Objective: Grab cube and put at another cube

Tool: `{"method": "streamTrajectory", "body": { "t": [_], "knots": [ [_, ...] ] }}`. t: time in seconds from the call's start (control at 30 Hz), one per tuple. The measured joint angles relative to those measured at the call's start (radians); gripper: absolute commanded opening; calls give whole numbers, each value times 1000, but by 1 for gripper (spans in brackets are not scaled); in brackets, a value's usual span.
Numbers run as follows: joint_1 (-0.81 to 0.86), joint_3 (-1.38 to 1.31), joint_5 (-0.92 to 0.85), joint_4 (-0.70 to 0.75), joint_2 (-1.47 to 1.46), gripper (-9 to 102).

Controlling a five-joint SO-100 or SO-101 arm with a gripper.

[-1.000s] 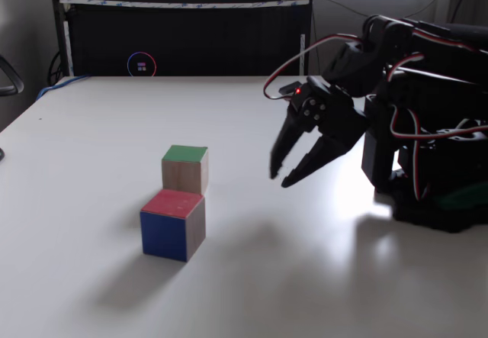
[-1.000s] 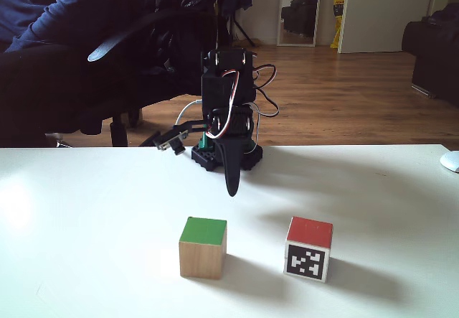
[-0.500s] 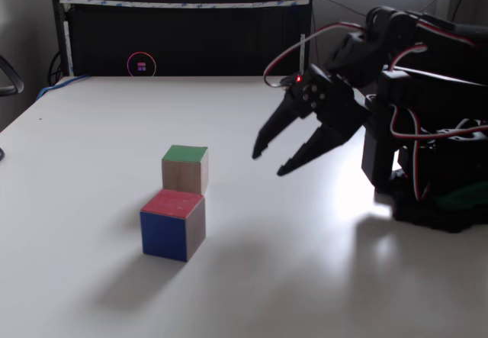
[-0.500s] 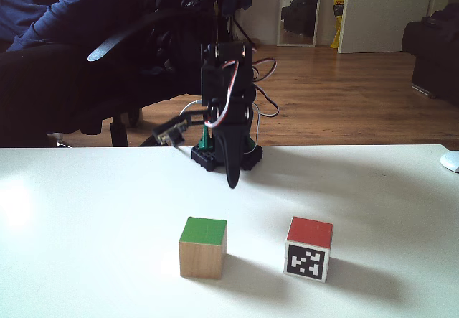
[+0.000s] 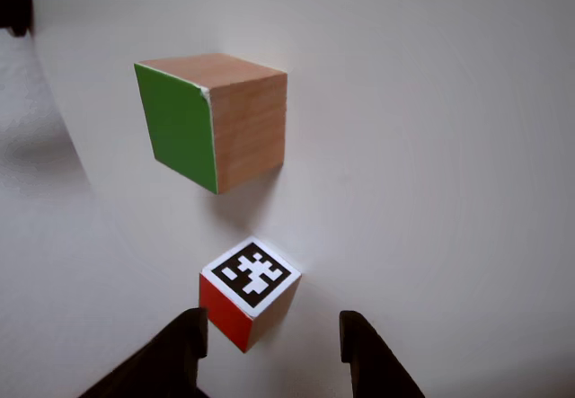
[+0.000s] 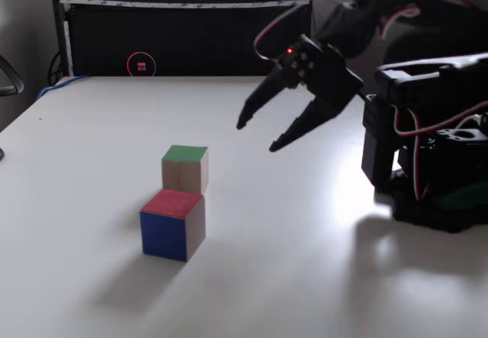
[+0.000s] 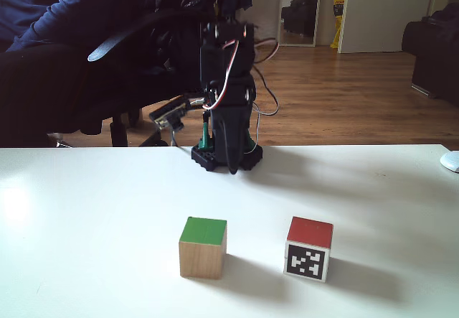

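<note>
Raised since a moment earlier, the tool (image 6: 255,136) hung with jaws wide, empty, clear of the green-faced cube (image 6: 184,169), which sat on the counter (image 6: 305,262) beside the marker cube (image 7: 309,249).

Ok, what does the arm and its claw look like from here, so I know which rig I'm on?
A black plastic arm with boxy servo housings and looping red, white and black cables. The claw has two dark, tapering, pointed fingers, with a small red light glowing at its wrist. No markings can be made out.
</note>
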Motion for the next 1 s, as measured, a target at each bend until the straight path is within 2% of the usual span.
{"method": "streamTrajectory", "body": {
  "t": [0.2,0.5,0.67,1.0],
  "knots": [
    [37,-84,-14,-11,-146,28],
    [98,-397,-44,69,-621,34],
    [127,-509,-49,160,-738,36],
    [141,-627,-12,192,-884,38]
  ]
}}
